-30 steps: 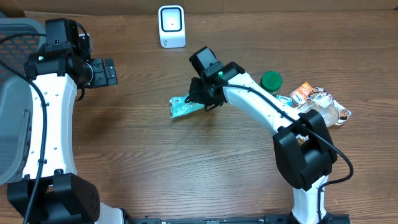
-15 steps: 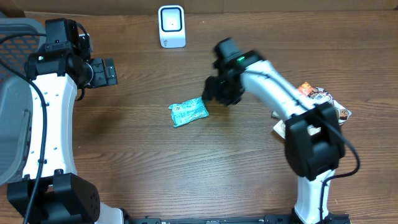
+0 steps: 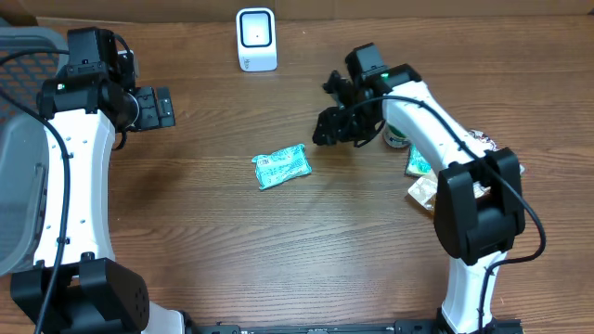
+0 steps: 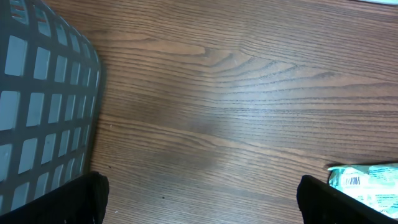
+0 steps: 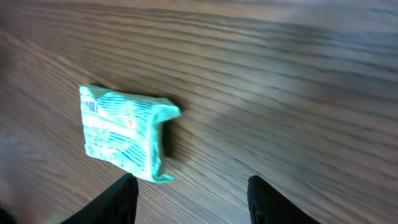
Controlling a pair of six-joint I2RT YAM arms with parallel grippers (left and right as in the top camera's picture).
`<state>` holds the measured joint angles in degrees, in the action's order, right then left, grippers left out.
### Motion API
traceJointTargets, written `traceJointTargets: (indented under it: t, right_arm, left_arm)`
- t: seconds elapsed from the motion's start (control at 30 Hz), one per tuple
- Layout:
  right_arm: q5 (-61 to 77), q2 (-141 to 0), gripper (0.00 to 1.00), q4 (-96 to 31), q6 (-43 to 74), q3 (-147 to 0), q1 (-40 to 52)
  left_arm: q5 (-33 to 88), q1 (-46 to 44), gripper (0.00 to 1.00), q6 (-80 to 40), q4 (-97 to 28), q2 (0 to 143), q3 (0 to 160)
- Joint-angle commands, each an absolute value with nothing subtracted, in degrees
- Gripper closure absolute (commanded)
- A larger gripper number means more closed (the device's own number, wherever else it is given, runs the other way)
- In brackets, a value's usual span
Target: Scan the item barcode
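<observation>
Both grippers stand open, holding nothing: the left gripper (image 3: 166, 108) near the grey basket (image 3: 17, 172) at the worktop (image 3: 232, 250) edge, the right gripper (image 3: 326, 131) near the green packet (image 3: 281, 168), not touching.

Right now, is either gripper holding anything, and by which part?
Nothing is held. The left gripper and the right gripper are both open and empty; the green packet lies free on the table.

green packet (image 3: 281, 167) let go and lying free, right fingers (image 5: 123, 200) parted, drawn back to the right
</observation>
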<state>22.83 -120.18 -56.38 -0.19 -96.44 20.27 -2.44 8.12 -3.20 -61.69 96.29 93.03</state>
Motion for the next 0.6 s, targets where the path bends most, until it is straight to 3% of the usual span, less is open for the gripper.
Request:
traceJointTargets:
  t: [0.0,0.37,0.57]
  right_arm:
    - [21.0,-119.4,0.47,-54.4,-2.0,-95.8,22.2]
    - [25.6,-119.7,0.52,-43.7,0.3,-86.1,24.7]
    - [28.1,-119.7,0.65,-32.9,9.2,-79.5,25.8]
  left_arm:
    - [-3.0,7.9,0.01,-3.6,-61.6,96.4,93.0]
    - [-3.0,7.9,0.0,-3.6,-61.6,96.4,93.0]
    - [-3.0,7.9,0.01,-3.6,-61.7,96.4,93.0]
